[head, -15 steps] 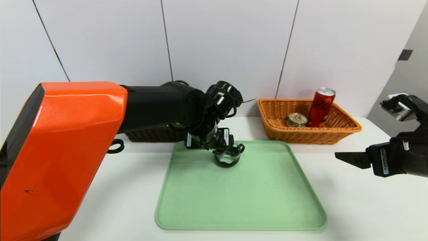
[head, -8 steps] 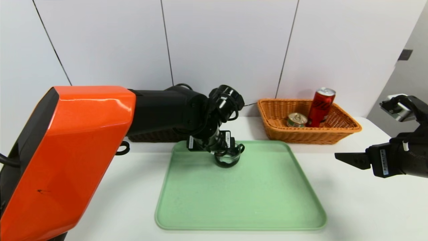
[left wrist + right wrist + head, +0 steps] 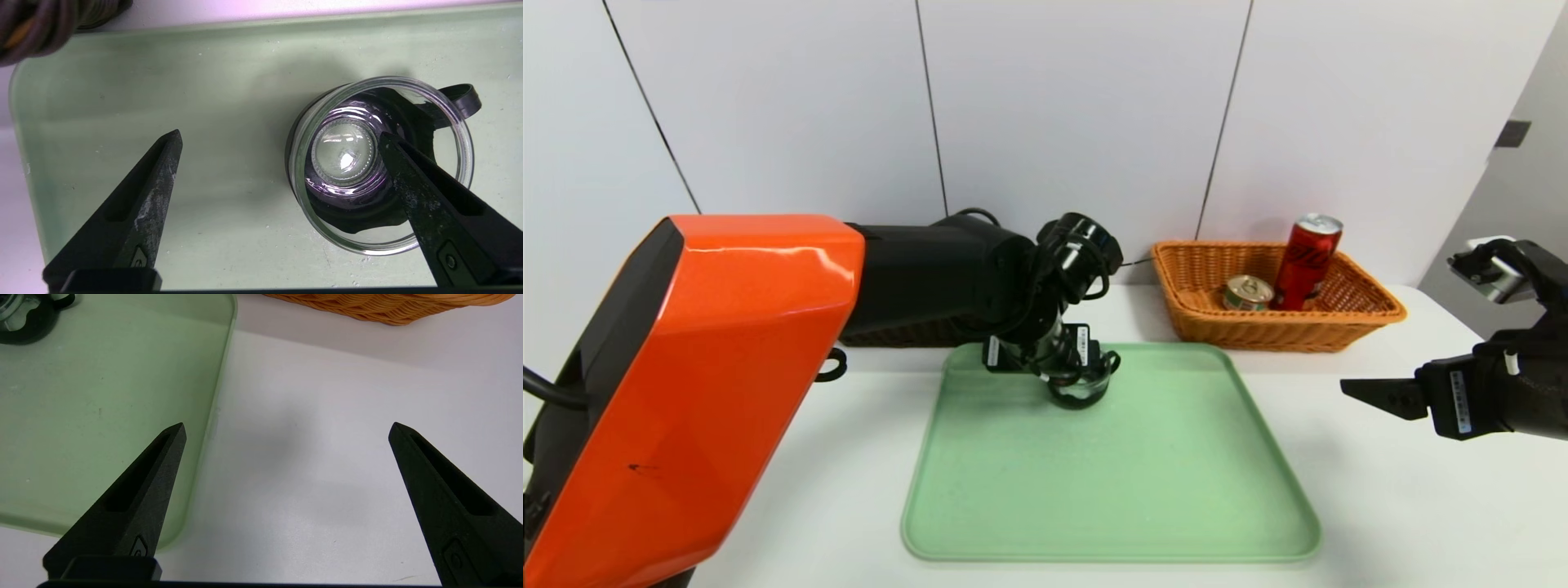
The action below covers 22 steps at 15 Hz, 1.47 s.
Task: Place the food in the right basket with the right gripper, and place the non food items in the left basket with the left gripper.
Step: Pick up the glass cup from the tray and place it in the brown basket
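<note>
A small dark glass cup point(image 3: 1082, 385) with a handle stands upright at the far edge of the green tray point(image 3: 1111, 490). My left gripper point(image 3: 1054, 359) hangs just over it, open. In the left wrist view the gripper point(image 3: 280, 134) has one finger inside the cup point(image 3: 347, 155) and the other outside over bare tray. The red drink can point(image 3: 1305, 261) and the short tin point(image 3: 1248, 292) are in the orange basket point(image 3: 1258, 335). The dark brown basket point(image 3: 898, 331) is mostly hidden behind my left arm. My right gripper point(image 3: 1347, 385) hovers open and empty over the table, right of the tray.
In the right wrist view the gripper point(image 3: 288, 425) is over white table, with the tray's corner point(image 3: 81, 396) and the orange basket's base point(image 3: 388, 306) beyond it. My bulky orange left forearm point(image 3: 703, 384) fills the left of the head view.
My left arm has shifted slightly right and lowered a little over the cup. The cup has stayed in place. The right gripper has dipped slightly.
</note>
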Each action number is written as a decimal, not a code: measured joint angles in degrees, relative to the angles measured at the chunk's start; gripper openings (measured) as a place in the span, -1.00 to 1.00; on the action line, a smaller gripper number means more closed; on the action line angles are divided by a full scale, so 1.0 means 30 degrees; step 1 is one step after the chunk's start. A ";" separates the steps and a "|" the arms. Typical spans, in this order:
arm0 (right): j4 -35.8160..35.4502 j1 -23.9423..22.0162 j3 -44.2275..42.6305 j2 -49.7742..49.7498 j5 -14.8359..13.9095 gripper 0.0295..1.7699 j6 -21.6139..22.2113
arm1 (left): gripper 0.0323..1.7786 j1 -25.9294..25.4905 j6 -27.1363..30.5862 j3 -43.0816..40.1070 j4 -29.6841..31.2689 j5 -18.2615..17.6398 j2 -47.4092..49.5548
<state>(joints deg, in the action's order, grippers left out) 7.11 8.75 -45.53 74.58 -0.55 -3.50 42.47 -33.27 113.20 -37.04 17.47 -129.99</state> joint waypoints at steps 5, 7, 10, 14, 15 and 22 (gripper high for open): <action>0.0000 0.0000 0.0016 -0.0081 0.0000 0.93 -0.0028 | 0.41 0.0045 -0.0053 0.0000 0.0301 -0.0154 -0.0138; 0.0016 0.0004 0.0028 -0.0118 0.0000 0.93 -0.0028 | 0.10 0.0053 -0.0134 0.0000 0.0309 -0.0154 -0.0203; 0.0016 0.0004 0.0028 -0.0154 -0.0016 0.93 0.0000 | -0.33 0.0020 -0.0236 0.0000 0.0313 -0.0191 -0.0284; 0.0000 0.0004 0.0028 -0.0199 -0.0024 0.93 -0.0008 | -0.92 0.0000 -0.0272 0.0000 0.0337 -0.0183 -0.0293; -0.0008 0.0004 0.0016 -0.0203 -0.0024 0.93 -0.0024 | -0.92 -0.0020 -0.0272 0.0000 0.0337 -0.0191 -0.0284; 0.0008 0.0004 0.0057 -0.0276 0.0000 0.93 -0.0024 | -0.92 0.0154 -0.0236 -0.0008 0.0744 -0.1516 0.0614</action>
<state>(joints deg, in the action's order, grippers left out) 7.13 8.77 -45.36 73.75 -0.55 -3.57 42.94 -33.98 113.18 -34.80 12.92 -128.15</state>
